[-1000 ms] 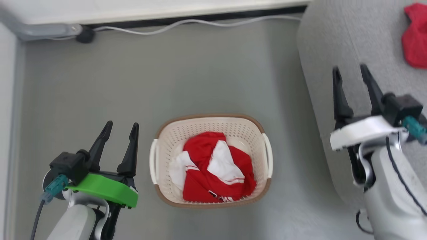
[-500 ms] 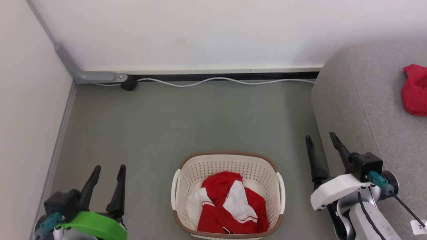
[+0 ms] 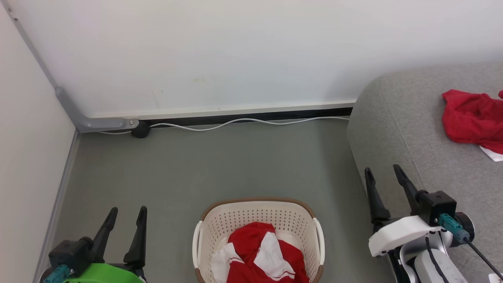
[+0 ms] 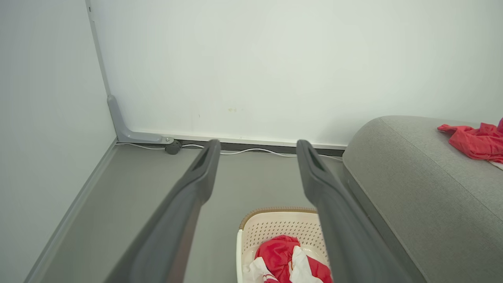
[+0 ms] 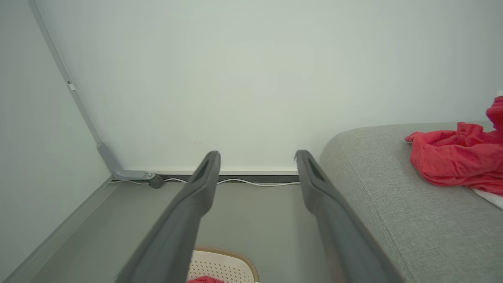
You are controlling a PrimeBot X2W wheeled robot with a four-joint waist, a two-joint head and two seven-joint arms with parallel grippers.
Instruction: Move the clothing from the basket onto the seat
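Note:
The cream basket (image 3: 257, 210) with a brown rim stands on the floor at the bottom middle, cut off by the frame edge. Red and white clothing (image 3: 261, 257) lies bunched inside it, and shows in the left wrist view as clothing (image 4: 283, 259) in the basket (image 4: 275, 228). The grey seat (image 3: 401, 129) rises at the right. My left gripper (image 3: 126, 212) hangs open left of the basket. My right gripper (image 3: 383, 173) is open beside the seat's rounded edge. Both hold nothing.
A second red garment (image 3: 469, 118) lies on the seat at the far right. A white cable (image 3: 243, 122) runs along the wall base to a dark plug (image 3: 140, 129). Walls meet in a corner at the left, with grey floor (image 3: 196, 169) between wall and basket.
The head camera has tilted up: the basket slid down the picture and more wall shows. Both grippers stay open and empty. The clothing in the basket has not moved.

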